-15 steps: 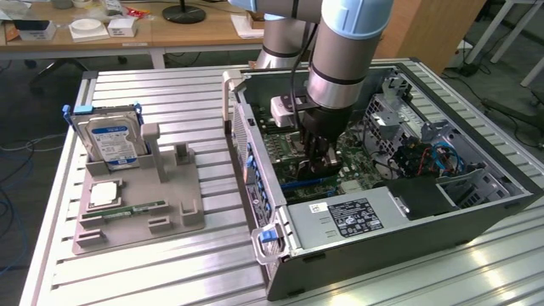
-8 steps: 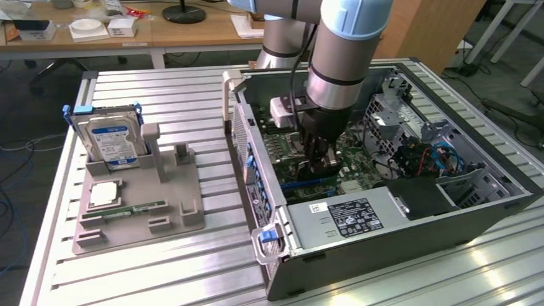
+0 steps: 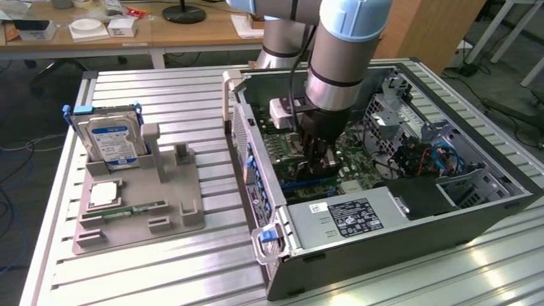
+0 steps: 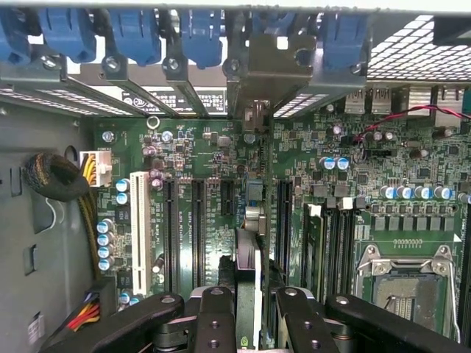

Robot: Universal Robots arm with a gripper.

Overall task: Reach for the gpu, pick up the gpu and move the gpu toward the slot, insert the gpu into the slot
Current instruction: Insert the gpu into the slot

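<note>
Right under the lens, your gripper (image 4: 254, 327) has its fingers (image 4: 215, 316) clamped on the gpu (image 4: 247, 257), seen edge-on and upright over the green board (image 4: 184, 147). Its metal bracket (image 4: 254, 81) sits against the rear wall of the case (image 3: 383, 242). The slot beneath is hidden by the card, so you can't judge seating. Hold it parallel to the long black sockets (image 4: 199, 228) alongside, bracket square to the wall, and press straight down, evenly.

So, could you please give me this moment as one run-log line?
gripper: shut on gpu | place: inside computer case, over motherboard | gpu: edge-on at expansion slots | seated: cannot tell
</note>
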